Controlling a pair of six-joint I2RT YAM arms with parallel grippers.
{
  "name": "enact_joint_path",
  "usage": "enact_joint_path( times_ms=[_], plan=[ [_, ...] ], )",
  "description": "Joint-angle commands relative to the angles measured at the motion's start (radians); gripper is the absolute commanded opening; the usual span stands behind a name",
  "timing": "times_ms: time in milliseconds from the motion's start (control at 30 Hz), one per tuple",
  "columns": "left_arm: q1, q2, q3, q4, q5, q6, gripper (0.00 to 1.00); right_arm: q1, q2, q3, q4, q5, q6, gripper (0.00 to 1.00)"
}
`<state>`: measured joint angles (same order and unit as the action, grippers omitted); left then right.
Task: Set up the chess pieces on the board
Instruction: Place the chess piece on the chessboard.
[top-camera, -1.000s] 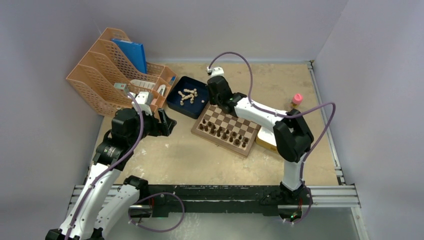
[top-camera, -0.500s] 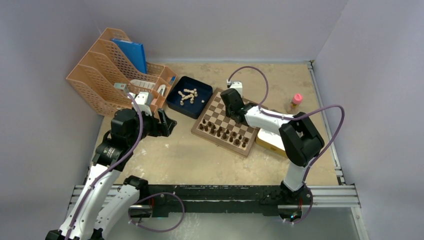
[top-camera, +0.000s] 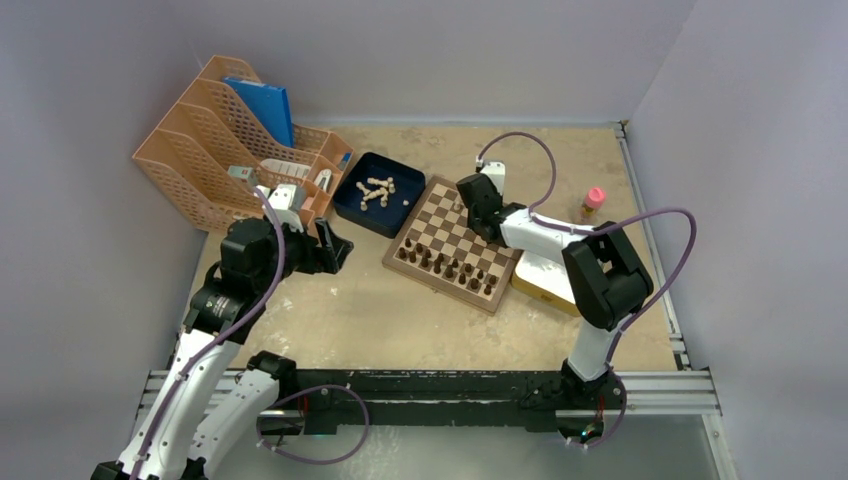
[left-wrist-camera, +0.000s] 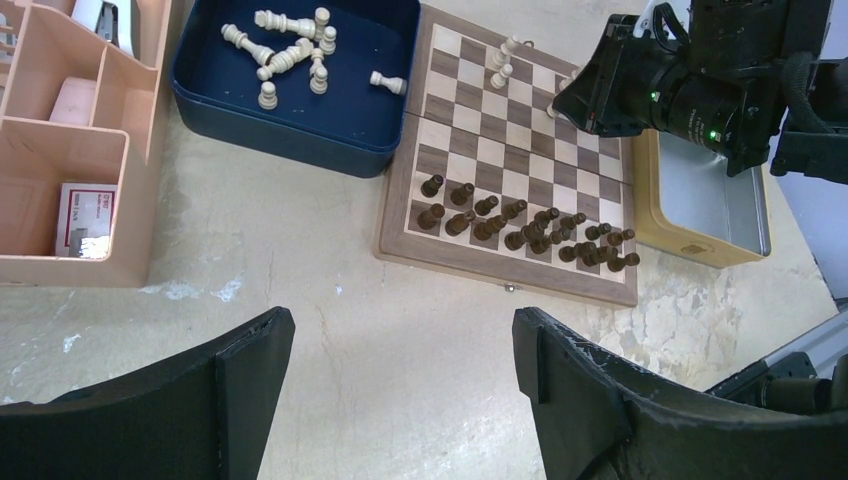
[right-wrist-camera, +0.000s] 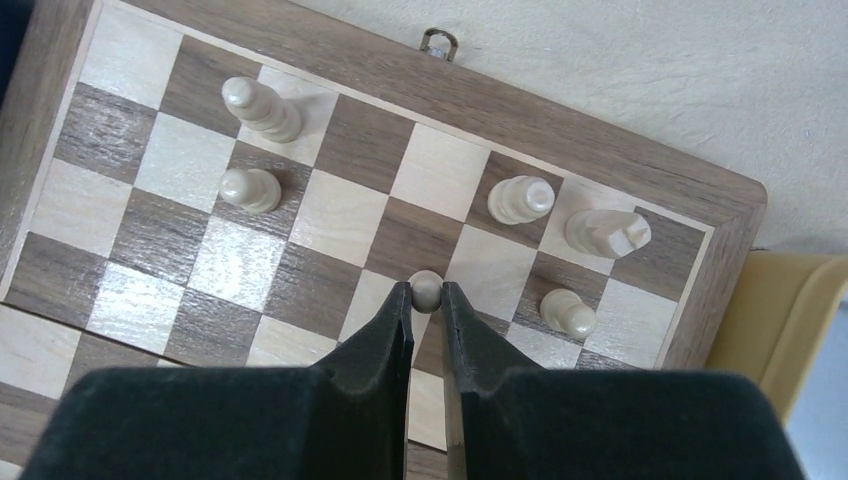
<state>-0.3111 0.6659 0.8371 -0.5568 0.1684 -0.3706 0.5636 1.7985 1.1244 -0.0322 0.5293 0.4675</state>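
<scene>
A pale pawn (right-wrist-camera: 427, 288), clamped by the right gripper (right-wrist-camera: 426, 300), hangs above the board (right-wrist-camera: 560, 130) near its far right corner. The left gripper (left-wrist-camera: 400, 320) hangs open. An off-centre release may topple the closely spaced neighbouring pieces (right-wrist-camera: 520, 199).

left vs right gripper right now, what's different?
The left gripper is open and empty; the right gripper is shut on a light pawn. The left gripper hangs over the table, beside the board; the right gripper is over the board near its corner, among standing light pieces. Both have black fingers.
</scene>
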Motion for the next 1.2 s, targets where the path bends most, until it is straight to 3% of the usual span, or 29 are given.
enact_joint_path(
  times_ms=[0, 1167],
  plan=[
    [-0.005, -0.011, 0.007, 0.044, 0.008, 0.019, 0.8, -0.011, -0.021, -0.01, 0.015, 0.042, 0.029, 0.14],
    [-0.005, -0.012, 0.006, 0.044, 0.003, 0.015, 0.8, -0.041, -0.051, -0.027, -0.013, 0.05, 0.037, 0.18]
  ],
)
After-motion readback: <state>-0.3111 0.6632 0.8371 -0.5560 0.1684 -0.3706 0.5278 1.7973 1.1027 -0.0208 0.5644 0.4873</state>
